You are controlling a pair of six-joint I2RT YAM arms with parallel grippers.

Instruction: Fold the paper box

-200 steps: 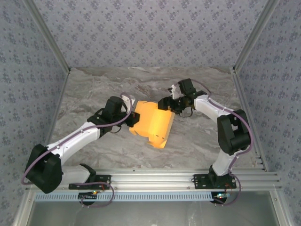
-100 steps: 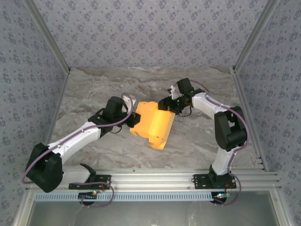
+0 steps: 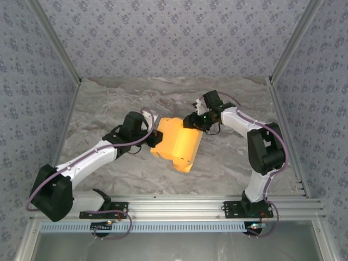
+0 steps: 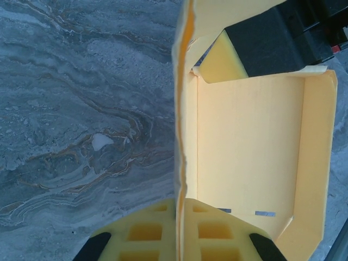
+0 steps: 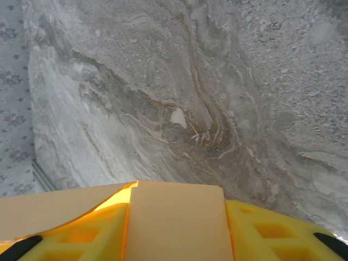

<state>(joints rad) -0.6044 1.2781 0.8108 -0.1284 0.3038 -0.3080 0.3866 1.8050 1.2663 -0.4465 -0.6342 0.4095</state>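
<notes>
Cataloguing from the top view, we record 1 yellow-orange thin-card paper box [image 3: 179, 145], part-folded. It lies near the middle of the grey veined marble-look surface [image 3: 103, 109], between the 2 arms. It sits at a slant, with 1 corner pointing toward the arm bases.

Item: left fingers [image 4: 191, 231]. These yellow moulded pads are closed tight on an upright side wall of the paper box, with the card edge pinched between them. In the left wrist view that wall runs up the frame from the pads. The flat floor panel lies to its right, with another raised panel along the floor's far side. We count 2 small slits [image 4: 265, 213] in the floor near the pads. From above, these fingers meet the box at its left edge.

Item: right fingers [image 5: 239, 228]. These yellow pads stand part-way apart, with a flat card flap [image 5: 176, 217] lying in the gap between them. Whether they bear on the flap we cannot tell. From above, they sit at the box's far right corner.

Item: black housing [image 4: 272, 38] of the right arm, seen from the left wrist, at the box's far end.
</notes>
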